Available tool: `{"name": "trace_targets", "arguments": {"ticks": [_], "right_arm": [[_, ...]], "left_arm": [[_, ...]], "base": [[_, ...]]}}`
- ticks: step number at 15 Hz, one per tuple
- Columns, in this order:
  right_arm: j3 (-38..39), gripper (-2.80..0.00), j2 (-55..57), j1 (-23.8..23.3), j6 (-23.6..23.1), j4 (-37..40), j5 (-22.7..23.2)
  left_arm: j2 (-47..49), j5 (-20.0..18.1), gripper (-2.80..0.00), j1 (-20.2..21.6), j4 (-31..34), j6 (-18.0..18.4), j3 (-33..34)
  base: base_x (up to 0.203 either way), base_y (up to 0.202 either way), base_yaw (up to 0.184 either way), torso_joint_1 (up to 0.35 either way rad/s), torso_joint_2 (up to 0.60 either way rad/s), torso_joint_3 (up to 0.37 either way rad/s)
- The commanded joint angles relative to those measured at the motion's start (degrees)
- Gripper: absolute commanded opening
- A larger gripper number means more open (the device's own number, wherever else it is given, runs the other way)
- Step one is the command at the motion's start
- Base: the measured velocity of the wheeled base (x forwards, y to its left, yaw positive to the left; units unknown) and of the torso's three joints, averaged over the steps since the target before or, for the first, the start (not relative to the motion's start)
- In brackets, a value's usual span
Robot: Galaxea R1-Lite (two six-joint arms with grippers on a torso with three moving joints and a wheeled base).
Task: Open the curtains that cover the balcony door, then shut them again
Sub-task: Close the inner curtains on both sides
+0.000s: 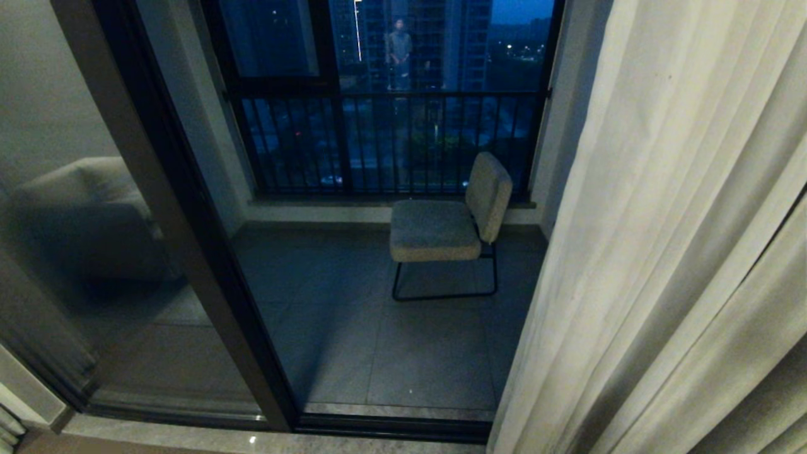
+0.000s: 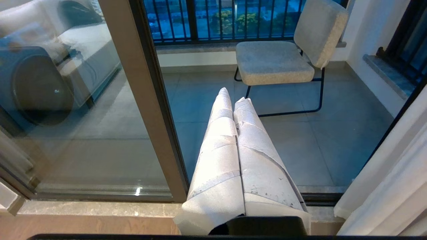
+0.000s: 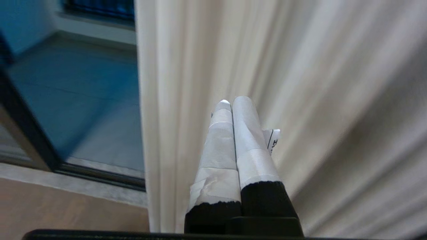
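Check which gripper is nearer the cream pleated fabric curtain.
Right. The right gripper points straight at the cream pleated fabric curtain, close up; the left gripper faces the glass door, curtain off to its side.

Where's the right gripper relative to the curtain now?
In the right wrist view, the right gripper is shut, pointing at the curtain just inside its hemmed edge beside the balcony door. It is outside the head view.
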Motion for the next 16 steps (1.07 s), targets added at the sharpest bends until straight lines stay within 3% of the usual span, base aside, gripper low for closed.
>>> {"name": "trace_targets", "arguments": {"ticks": [1, 7, 8, 16], "right_arm": [[-2.6, -2.80, 10.3, 0.8, 0.0, -3.5, 0.8], [-20.8, -2.80, 33.9, 2.1, 0.1, -15.5, 7.5], [-23.3, 0.00, 36.3, 2.2, 0.2, -16.1, 8.3], [-32.1, 0.00, 47.1, 7.1, 0.2, -19.3, 9.1]], "left_arm": [[0.0, 0.1, -2.80, 0.0, 0.1, 0.0, 0.0], [0.0, 0.0, -2.80, 0.0, 0.0, 0.0, 0.0], [0.0, 0.0, -2.80, 0.0, 0.0, 0.0, 0.0], [0.0, 0.1, -2.80, 0.0, 0.0, 0.0, 0.0]], "base": [[0.000, 0.000, 0.000, 0.000, 0.00, 0.000], [0.000, 0.000, 0.000, 0.000, 0.00, 0.000], [0.000, 0.000, 0.000, 0.000, 0.00, 0.000], [0.000, 0.000, 0.000, 0.000, 0.00, 0.000]]}}
